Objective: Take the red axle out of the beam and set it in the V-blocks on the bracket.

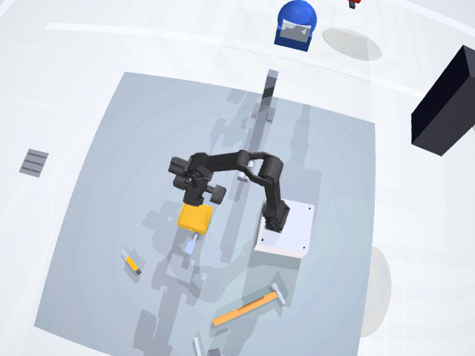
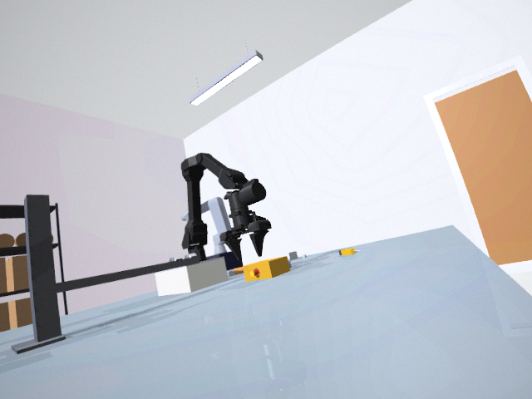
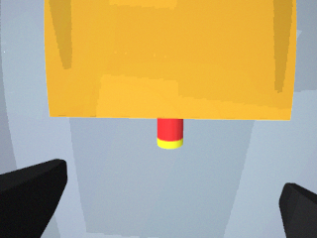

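Axle in the beam; fingers wide, nothing between them.
Your bracket (image 1: 269, 90) (image 2: 41, 266) stands well apart from the beam, its long bar raised above the bench (image 1: 337, 184) (image 2: 326, 309). Your arm (image 1: 222, 162) (image 2: 194, 193) bends over toward the beam from the white box (image 1: 295, 225) (image 2: 206, 277), off to the beam's side. You have the hammer (image 1: 245, 308) lying beyond the beam, on the side away from the bracket's post. The beam (image 1: 195, 220) (image 2: 279, 267) (image 3: 170, 59), yellow, rests on the bench; your gripper (image 1: 194, 197) (image 2: 248, 256) (image 3: 176, 185) points down near its axle end. You can see the axle (image 2: 256, 272) (image 3: 169, 130) jutting from that end, red with a yellow tip.
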